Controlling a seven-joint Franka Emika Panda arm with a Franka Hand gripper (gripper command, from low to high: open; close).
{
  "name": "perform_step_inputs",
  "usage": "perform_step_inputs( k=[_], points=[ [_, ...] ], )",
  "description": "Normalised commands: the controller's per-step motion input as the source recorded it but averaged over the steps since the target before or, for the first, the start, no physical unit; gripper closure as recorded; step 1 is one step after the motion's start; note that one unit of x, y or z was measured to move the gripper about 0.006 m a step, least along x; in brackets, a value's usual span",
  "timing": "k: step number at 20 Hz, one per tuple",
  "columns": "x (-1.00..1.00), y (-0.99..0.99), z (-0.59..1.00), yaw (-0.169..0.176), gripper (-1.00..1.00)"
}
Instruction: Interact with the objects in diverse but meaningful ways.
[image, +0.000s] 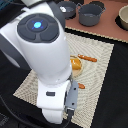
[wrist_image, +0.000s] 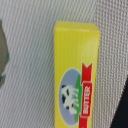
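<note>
Wrist view: we record a flat yellow packet (wrist_image: 76, 75) lying on the woven beige mat (wrist_image: 27, 60). Its face carries an oval picture of a cow and a red banner reading "BUTTER". The packet lies flat and fills the middle of this view; its lower end runs out of the picture. A dark strip shows beside it at one corner, which we take for the black table beyond the mat.

We cannot tell the state of the gripper: neither finger appears in the wrist view, and in the exterior view the robot arm (image: 42, 55) hides its own tip.

In the exterior view the arm stands over the mat (image: 95, 50) and covers part of it, so the packet itself is not visible there. Just beside the arm lies a round tan item (image: 75, 64), with orange sausage-like pieces (image: 86, 58) near it. Two grey pots (image: 91, 14) stand on the brown surface beyond the mat, well apart from the work.

Our judgement: the step in hand is an approach to the packet from above. To do it well, the fingers should straddle the packet's narrow width, centred on its length, and descend squarely. A thin packet on cloth may slip or snag the weave if taken off-centre.
</note>
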Motion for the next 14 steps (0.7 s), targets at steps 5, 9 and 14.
perform_step_inputs(
  k=[5,9,14],
  points=[
    [-0.34,0.57,0.0,0.0,-1.0],
    [-0.29,0.51,0.04,0.0,-1.0],
    [-0.25,0.5,0.16,0.0,-1.0]
  ],
)
